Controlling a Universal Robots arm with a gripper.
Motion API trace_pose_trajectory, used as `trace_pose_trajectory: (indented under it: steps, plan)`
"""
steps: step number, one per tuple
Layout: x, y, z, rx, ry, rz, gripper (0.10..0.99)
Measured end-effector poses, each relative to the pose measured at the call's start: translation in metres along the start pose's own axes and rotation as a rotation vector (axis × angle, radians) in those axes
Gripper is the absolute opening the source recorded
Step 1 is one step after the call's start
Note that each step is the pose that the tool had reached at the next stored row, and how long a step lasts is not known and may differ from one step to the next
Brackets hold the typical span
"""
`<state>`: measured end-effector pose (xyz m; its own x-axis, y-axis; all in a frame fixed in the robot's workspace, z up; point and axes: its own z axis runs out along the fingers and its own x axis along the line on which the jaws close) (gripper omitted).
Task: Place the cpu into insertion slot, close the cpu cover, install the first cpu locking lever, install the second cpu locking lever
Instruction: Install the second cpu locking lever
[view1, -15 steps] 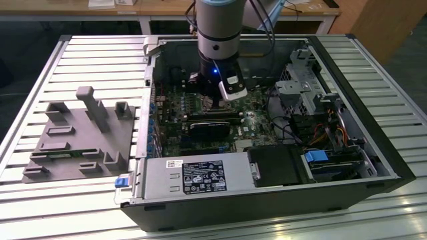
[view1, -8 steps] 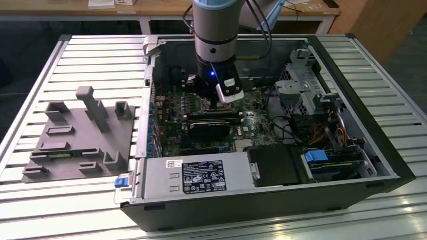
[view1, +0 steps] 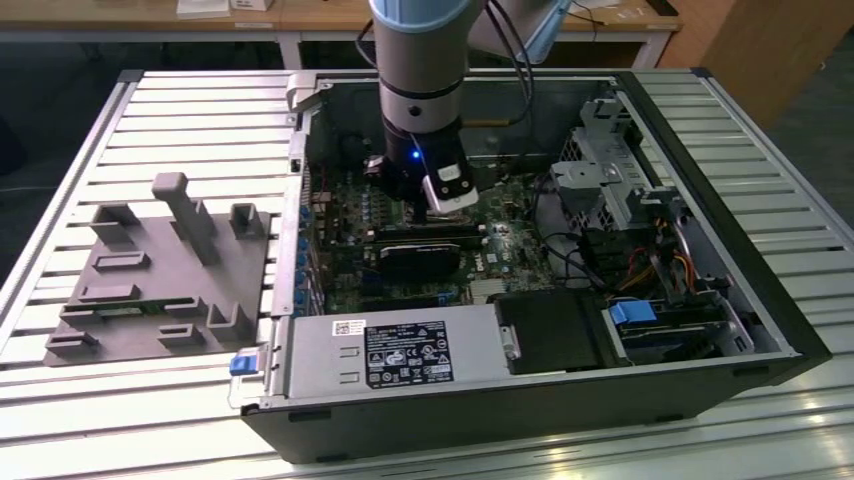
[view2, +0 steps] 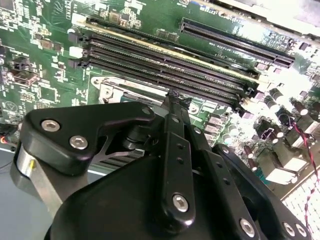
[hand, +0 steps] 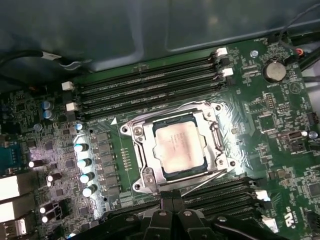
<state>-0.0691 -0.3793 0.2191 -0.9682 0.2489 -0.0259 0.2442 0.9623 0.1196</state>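
Note:
In the first wrist view the cpu (hand: 176, 145) lies flat in the insertion slot (hand: 148, 178), silver top up. The cpu cover (hand: 216, 131) is folded down around it as a silvery frame. A thin locking lever (hand: 210, 178) runs along the socket edge nearest my fingers. My gripper (hand: 172, 199) is shut, its black fingertips together just off that edge of the socket, holding nothing I can see. The second wrist view shows the same shut gripper (view2: 175, 97) beside a silvery socket corner (view2: 106, 90). In the exterior view the gripper (view1: 419, 262) reaches down into the open computer case (view1: 747, 150).
Long black memory slots (hand: 150, 87) flank the socket on both sides. Capacitors (hand: 82, 162) stand near it. In the exterior view a power supply (view1: 400, 355), drive cages (view1: 607, 175) and cables (view1: 667, 270) crowd the case. A grey fixture block (view1: 167, 265) sits on the slatted table at the exterior view's left.

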Motion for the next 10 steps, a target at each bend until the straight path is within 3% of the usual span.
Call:
trace_pose_trajectory:
  steps: [10]
  plan:
    - [0.0001,-0.0062,0.0007,-0.014,0.0038,-0.035,0.102]
